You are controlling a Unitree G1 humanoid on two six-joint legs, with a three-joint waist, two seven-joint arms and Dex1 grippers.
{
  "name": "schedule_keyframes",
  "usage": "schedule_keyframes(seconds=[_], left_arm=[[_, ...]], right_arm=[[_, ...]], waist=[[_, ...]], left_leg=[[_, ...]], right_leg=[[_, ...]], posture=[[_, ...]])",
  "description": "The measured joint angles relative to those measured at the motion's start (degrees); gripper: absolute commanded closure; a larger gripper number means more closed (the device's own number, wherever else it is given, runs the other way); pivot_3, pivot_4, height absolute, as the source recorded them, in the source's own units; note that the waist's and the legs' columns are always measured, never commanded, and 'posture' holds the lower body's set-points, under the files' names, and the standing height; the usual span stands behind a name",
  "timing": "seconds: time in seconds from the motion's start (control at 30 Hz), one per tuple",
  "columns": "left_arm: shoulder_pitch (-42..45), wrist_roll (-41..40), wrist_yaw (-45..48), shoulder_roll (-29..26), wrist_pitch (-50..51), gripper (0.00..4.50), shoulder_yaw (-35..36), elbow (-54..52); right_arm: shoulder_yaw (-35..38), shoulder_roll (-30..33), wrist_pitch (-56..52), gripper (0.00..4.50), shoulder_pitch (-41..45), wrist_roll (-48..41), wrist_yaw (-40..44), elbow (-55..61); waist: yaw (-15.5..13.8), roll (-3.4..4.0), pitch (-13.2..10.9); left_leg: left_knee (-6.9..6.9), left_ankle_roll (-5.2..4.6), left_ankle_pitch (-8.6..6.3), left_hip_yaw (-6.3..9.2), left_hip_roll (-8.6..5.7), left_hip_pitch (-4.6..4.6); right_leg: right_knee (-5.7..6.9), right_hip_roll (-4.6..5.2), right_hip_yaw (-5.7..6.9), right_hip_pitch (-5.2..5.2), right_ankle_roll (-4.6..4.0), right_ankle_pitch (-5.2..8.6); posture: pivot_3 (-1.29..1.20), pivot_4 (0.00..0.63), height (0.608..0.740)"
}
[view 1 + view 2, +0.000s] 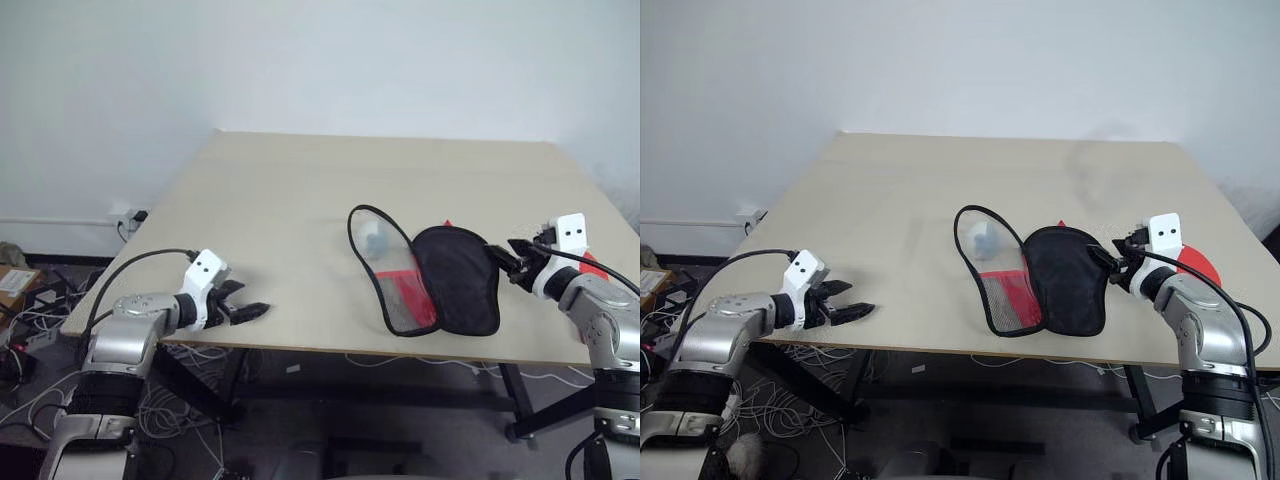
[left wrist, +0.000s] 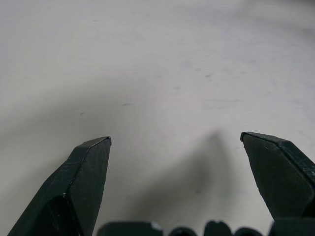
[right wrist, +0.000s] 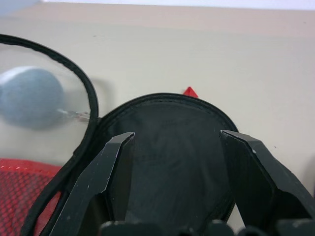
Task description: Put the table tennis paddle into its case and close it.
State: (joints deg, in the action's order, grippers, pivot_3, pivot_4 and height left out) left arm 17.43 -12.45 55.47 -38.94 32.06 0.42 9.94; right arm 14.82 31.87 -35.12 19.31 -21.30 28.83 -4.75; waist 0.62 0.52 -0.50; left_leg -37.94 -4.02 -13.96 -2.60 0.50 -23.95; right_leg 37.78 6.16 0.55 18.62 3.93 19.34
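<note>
Left gripper [image 1: 255, 311] jaws spread at bench's [image 1: 300, 190] near edge; right gripper [image 3: 174, 147] jaws part open in the air at the right edge of the case [image 1: 455, 280], whose flap could slip shut before the paddle enters

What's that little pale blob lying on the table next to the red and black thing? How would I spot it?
Start at the big beige table and find the opened red case with black edging near its front right. Inside the case's thin black loop, at the far end, lies a small pale bluish-white lump. It is the one soft, light-coloured thing among red and black parts.
</note>
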Motion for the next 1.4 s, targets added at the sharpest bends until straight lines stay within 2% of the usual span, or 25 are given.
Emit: schedule_keyframes(seconds=[0.13,0.47,0.7,0.87,1.1,1.4], left_arm=[[1.3,-0.3,0.9,0.8,1.3,0.00,-1.5,-1.6],[5.9,-6.9,4.2,3.1,5.7,0.00,-2.4,-8.9],[7.2,-6.6,5.8,8.1,5.2,0.00,-10.5,-9.5],[12.6,-2.4,5.0,14.7,-0.3,0.00,-16.8,-2.3],[17.0,1.5,4.9,21.2,-5.4,0.00,-21.3,4.7],[17.1,2.4,7.1,22.3,-6.2,0.00,-22.3,4.8]], right_arm=[[0.0,-1.4,0.0,1.56,1.5,0.1,-2.5,0.0],[0.9,-1.8,-1.8,1.56,2.4,0.7,-8.7,0.7],[4.4,1.3,-3.0,1.56,2.6,2.3,-12.5,-4.5],[6.6,5.1,-3.0,1.56,2.5,3.8,-14.0,-11.5],[9.0,8.0,-3.4,1.56,0.7,4.6,-14.3,-16.7],[9.2,8.4,-6.0,1.56,-7.0,5.2,-12.6,-16.9]], waist=[[0.0,-0.01,0.0],[0.0,-0.02,0.0],[-0.6,-0.03,0.0],[-0.8,-0.02,0.0],[-0.7,0.07,-0.1],[-0.7,0.11,0.0]], left_leg=[[0.00,-0.01,0.00,0.00,-0.01,0.00],[-0.03,-0.03,0.02,0.01,-0.01,-0.14],[-0.11,-0.05,0.03,0.02,-0.03,-0.20],[-0.17,-0.10,0.05,0.02,-0.04,-0.26],[-0.25,-0.12,0.08,0.00,0.03,-0.44],[-0.31,-0.14,0.09,0.03,0.03,-0.49]], right_leg=[[0.00,-0.02,0.01,0.01,0.00,0.00],[0.02,-0.07,0.02,0.00,0.01,0.00],[-0.01,-0.11,0.04,-0.01,0.01,0.00],[-0.07,-0.14,0.05,-0.04,0.02,0.00],[-0.07,-0.23,0.00,0.09,0.02,0.00],[-0.06,-0.23,0.01,0.10,0.02,0.00]], posture=[[0.00,0.000,0.715],[0.00,0.000,0.715],[0.00,0.000,0.715],[0.00,0.000,0.715],[0.00,0.000,0.715],[0.00,0.000,0.715]])
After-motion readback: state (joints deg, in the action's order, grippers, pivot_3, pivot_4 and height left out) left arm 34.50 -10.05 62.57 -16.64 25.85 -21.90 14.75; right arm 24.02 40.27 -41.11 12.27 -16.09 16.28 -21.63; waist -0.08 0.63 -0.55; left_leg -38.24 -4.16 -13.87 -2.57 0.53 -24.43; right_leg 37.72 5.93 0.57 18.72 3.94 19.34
